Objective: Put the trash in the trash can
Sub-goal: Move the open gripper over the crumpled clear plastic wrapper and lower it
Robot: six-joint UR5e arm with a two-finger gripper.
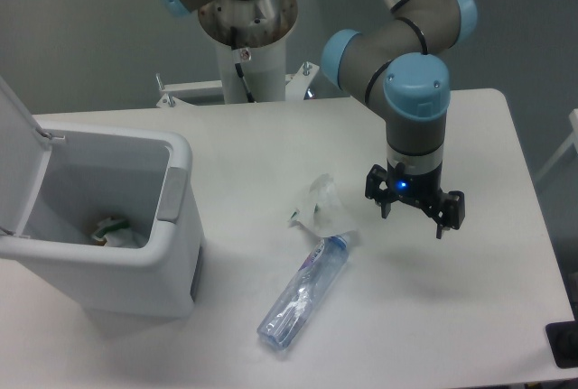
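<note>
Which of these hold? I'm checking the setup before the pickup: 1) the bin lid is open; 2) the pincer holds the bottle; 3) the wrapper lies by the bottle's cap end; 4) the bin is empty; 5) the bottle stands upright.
1) True: the trash can has its lid up.
2) False: the pincer is open, holds nothing and is off to the side of the bottle.
3) True: the wrapper is next to the cap end.
4) False: some rubbish already lies inside.
5) False: it lies flat on the table.
</note>
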